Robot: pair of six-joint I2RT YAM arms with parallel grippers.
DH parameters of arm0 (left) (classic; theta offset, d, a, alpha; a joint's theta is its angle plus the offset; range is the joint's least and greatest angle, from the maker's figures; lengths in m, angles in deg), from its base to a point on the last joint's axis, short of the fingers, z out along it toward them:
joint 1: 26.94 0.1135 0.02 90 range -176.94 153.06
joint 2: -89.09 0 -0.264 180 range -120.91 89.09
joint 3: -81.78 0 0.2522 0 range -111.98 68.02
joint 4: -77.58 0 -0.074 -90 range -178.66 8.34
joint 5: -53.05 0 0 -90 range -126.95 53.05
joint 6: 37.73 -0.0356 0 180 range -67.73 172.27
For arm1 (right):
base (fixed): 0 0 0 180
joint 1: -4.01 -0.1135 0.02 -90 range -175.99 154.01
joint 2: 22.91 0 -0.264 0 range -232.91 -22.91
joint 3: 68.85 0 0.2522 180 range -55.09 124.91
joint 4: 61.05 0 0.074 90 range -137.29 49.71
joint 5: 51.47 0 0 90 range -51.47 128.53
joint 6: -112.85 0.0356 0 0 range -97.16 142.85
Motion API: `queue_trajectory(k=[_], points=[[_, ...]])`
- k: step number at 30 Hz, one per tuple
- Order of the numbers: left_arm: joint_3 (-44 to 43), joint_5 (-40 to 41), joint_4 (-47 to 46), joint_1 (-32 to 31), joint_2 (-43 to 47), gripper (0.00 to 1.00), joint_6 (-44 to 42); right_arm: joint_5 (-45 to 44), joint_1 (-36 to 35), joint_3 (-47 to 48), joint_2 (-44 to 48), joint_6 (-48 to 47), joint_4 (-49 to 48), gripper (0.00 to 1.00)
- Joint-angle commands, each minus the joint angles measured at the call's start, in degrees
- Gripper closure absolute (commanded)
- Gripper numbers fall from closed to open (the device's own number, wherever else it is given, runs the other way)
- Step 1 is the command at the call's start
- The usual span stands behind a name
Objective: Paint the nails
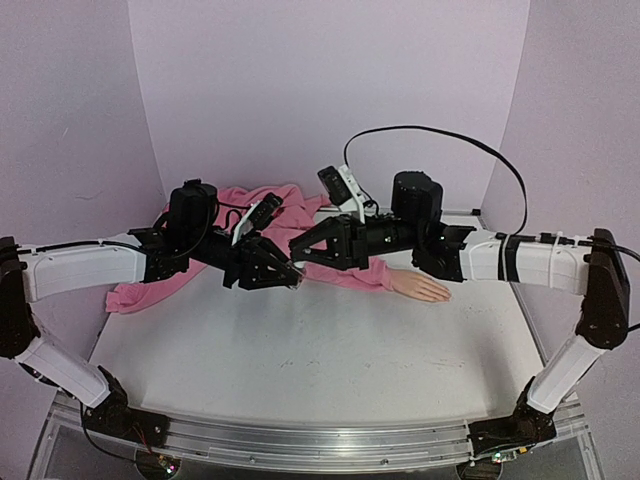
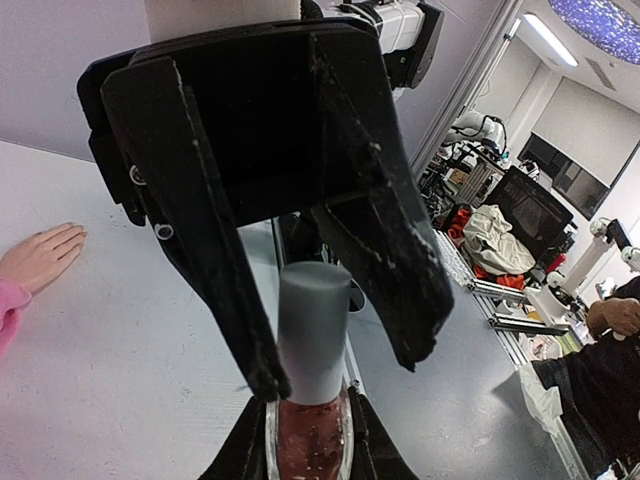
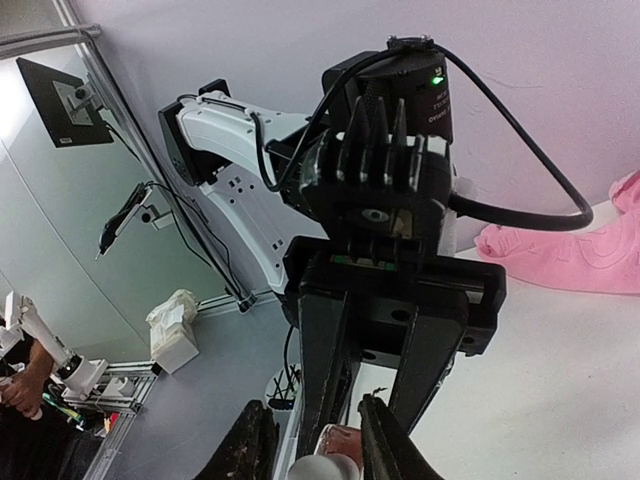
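My left gripper (image 1: 276, 272) (image 2: 308, 458) is shut on a small glass bottle (image 2: 310, 435) of pinkish polish with a grey cap (image 2: 313, 330), held above the table. My right gripper (image 1: 300, 252) (image 3: 314, 425) faces it with its jaws round the cap (image 3: 325, 468). One finger (image 2: 255, 370) touches the cap and the other (image 2: 415, 330) stands apart from it. The peach mannequin hand (image 1: 420, 287) (image 2: 40, 255) lies flat on the table to the right, in a pink sleeve (image 1: 350, 275). Its nails are too small to make out.
The pink garment (image 1: 165, 285) (image 3: 570, 255) spreads over the back left of the white table (image 1: 320, 370). Purple walls close the back and sides. A black cable (image 1: 505, 165) loops above the right arm.
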Motion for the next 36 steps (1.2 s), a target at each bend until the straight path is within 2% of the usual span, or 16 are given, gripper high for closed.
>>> queue_trajectory(k=[1, 7, 9, 12, 16, 19, 23, 25, 29, 31, 32, 33, 34, 35, 36], points=[[-2.62, -0.65, -3.14, -0.17, 1.58, 1.00, 0.15, 2.39, -1.27, 3.36, -0.97, 0.82, -5.01, 0.71], [-1.59, 2.21, -3.25, -0.17, 3.66, 1.00, -1.33, 0.91, -2.00, 2.82, -1.34, 0.95, -5.59, 0.87], [-1.08, 4.31, -3.23, -0.09, 4.54, 1.00, -1.69, -0.89, -2.38, 2.30, -1.34, 1.35, -5.76, 1.00], [-0.13, 8.62, -3.38, 0.17, 6.22, 1.00, -2.37, -5.22, -3.53, 0.89, -1.25, 1.81, -5.94, 1.00], [2.39, 20.16, -3.80, 1.21, 9.72, 1.00, -3.10, -23.07, -8.09, -2.39, -1.15, 2.95, -5.64, 1.00], [5.16, 33.10, -3.89, 1.33, 12.61, 1.00, -5.37, -44.15, -13.71, -1.21, -2.69, 4.72, 0.17, 1.00], [8.11, 50.97, -3.60, 1.26, 15.23, 1.00, -8.90, -80.04, -25.74, 11.07, -9.12, 15.79, 19.06, 1.00], [8.74, 55.76, -3.41, 1.16, 15.87, 1.00, -9.57, -90.14, -30.34, 15.61, -11.91, 17.41, 20.36, 1.00], [8.73, 56.71, -3.06, 0.80, 16.18, 1.00, -9.99, -92.39, -32.44, 20.41, -12.15, 13.81, 19.59, 1.00], [8.46, 55.59, -2.88, 0.70, 16.04, 1.00, -9.98, -88.70, -31.31, 20.35, -10.87, 11.95, 18.02, 1.00], [8.32, 55.13, -2.68, 0.71, 15.99, 1.00, -10.02, -86.73, -30.43, 20.10, -9.88, 10.57, 17.77, 0.96], [8.18, 54.74, -2.48, 0.67, 15.85, 1.00, -9.89, -85.39, -29.52, 19.60, -8.69, 8.76, 17.76, 0.86], [8.01, 54.38, -2.34, 0.66, 15.60, 1.00, -9.63, -83.79, -28.49, 18.75, -7.25, 7.18, 17.74, 0.69], [7.82, 53.72, -2.08, 0.64, 15.32, 1.00, -9.47, -80.13, -26.93, 17.86, -5.96, 5.43, 17.82, 0.57], [7.54, 52.74, -1.92, 0.66, 14.89, 1.00, -9.37, -75.89, -25.13, 17.06, -4.44, 4.07, 17.79, 0.51]])
